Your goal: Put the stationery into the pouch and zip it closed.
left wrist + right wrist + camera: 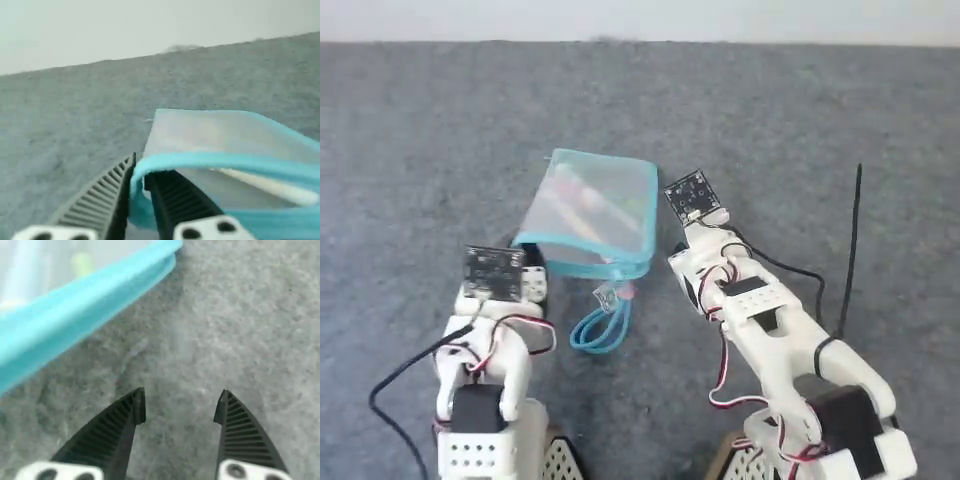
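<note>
Pouch [592, 212] lies on the grey mat [440, 150] between the arms, judged light, limp and slick; left gripper [139, 172] clamps its teal rim [225, 161], the firmest hold, right gripper [182, 405] gapes empty beside it.

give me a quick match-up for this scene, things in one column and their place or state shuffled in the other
1 left gripper
2 right gripper
3 stationery
4 cord loop

a open over bare carpet
b inside the pouch
c shut on the pouch's teal edge
d lying on the carpet outside the pouch

Pairs: 1-c, 2-a, 3-b, 4-d
</note>
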Controlling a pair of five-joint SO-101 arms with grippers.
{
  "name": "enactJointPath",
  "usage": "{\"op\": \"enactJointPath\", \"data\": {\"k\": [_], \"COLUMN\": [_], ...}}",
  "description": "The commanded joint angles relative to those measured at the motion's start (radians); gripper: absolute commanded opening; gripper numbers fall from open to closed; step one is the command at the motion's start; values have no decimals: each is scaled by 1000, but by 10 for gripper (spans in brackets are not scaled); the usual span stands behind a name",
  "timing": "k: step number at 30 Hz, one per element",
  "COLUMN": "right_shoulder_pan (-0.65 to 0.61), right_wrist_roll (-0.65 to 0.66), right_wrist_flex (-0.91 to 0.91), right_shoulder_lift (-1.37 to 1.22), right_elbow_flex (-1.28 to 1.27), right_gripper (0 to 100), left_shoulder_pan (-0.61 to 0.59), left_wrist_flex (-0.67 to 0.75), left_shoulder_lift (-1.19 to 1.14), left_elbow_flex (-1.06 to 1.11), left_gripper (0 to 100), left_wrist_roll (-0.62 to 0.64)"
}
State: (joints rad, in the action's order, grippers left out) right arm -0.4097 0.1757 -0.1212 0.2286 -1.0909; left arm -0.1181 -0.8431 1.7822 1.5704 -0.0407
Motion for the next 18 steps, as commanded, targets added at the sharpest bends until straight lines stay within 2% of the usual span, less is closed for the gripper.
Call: {"op": "enactJointPath", "data": {"k": [1, 3, 6, 8, 13, 16, 18], "right_shoulder_pan": [-7, -7, -7, -7, -7, -12, -28], "right_wrist_roll": [-11, -11, -11, -11, -11, -11, -11], "right_wrist_flex": [12, 12, 12, 12, 12, 7, -74], "right_shoulder_lift": [7, 7, 7, 7, 18, 36, 84], "right_elbow_flex": [57, 57, 57, 57, 52, 63, 68], "right_gripper": [226, 226, 226, 226, 226, 226, 226], "left_shoulder_pan": [146, 184, 14, -54, 117, 110, 89], "left_wrist_flex": [-23, -26, 37, 52, -8, -8, 8], "left_shoulder_lift": [11, 12, 8, 6, 12, 12, 12], "left_elbow_flex": [-44, -44, -53, -58, -47, -42, -42], "left_gripper": [13, 12, 12, 12, 12, 12, 12], "left_wrist_roll": [-140, -137, -8, 0, -54, -61, -61]}}
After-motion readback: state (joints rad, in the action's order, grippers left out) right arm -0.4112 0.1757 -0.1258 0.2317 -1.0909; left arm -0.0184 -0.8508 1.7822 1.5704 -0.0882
